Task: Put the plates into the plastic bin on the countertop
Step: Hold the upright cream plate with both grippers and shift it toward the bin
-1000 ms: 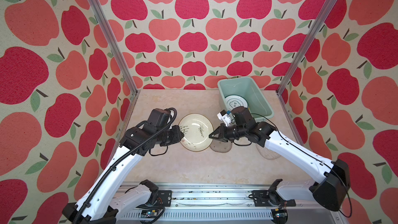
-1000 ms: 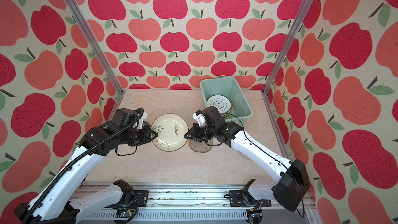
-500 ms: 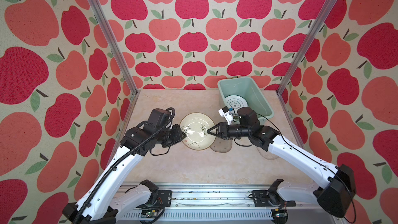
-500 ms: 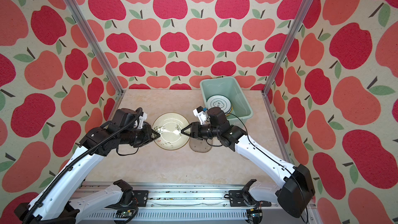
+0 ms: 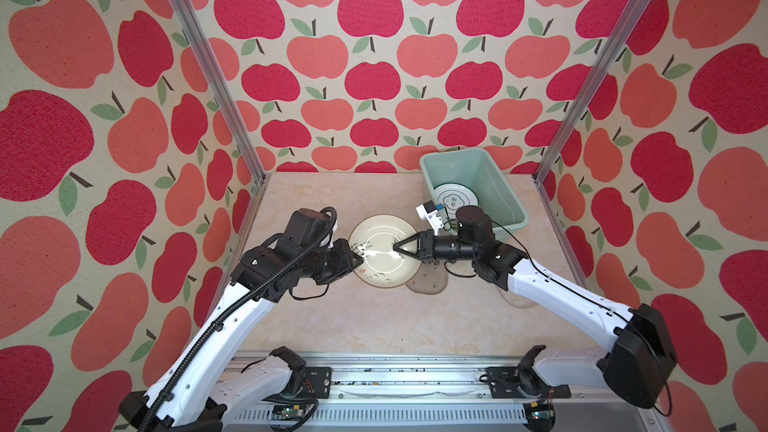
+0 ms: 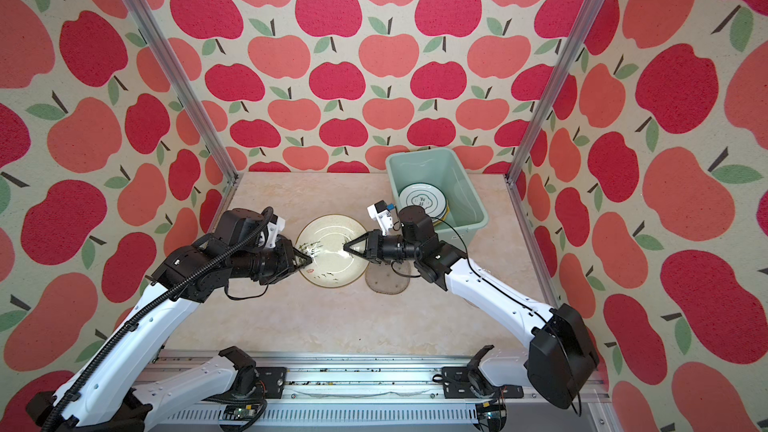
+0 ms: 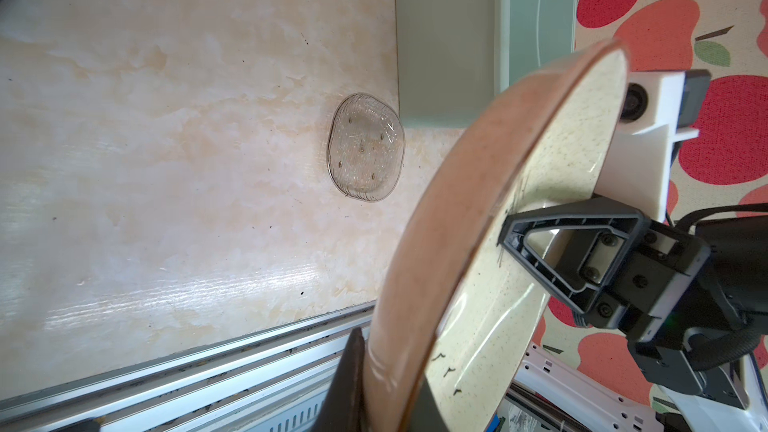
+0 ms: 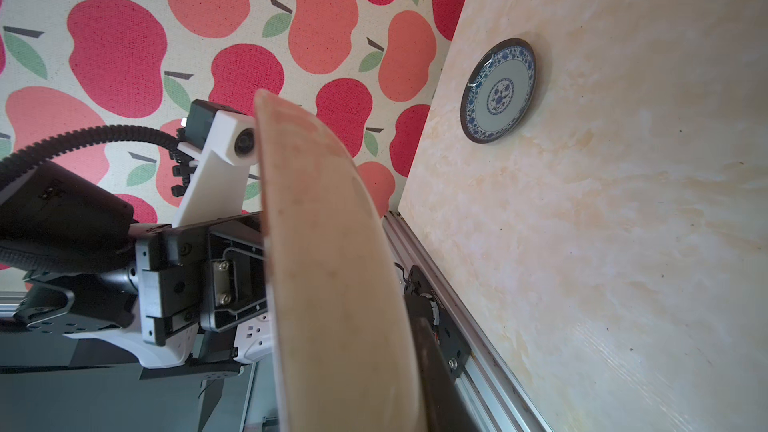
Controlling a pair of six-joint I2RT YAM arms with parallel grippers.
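Left of the bin [image 5: 490, 176], you seem mid-handover; left gripper [image 5: 360, 260] and right gripper [image 5: 395, 248] both clamp the plate [image 5: 380, 268] by its rim; next, release left, then carry it far-right.

Both arms meet mid-counter on the lifted cream plate [image 5: 380, 261], with the left gripper [image 5: 356, 260] and right gripper [image 5: 397, 248] clamped on opposite rims, so that line bars the middle of the countertop [image 5: 332, 201]. A clear glass plate [image 5: 428, 282] lies flat just beside it, under the right gripper. There's bare marble at the back left and in front toward the rail, and the plastic bin [image 5: 465, 168] at the back right is open from above, far end free, a white plate [image 5: 455, 201] filling the near end.
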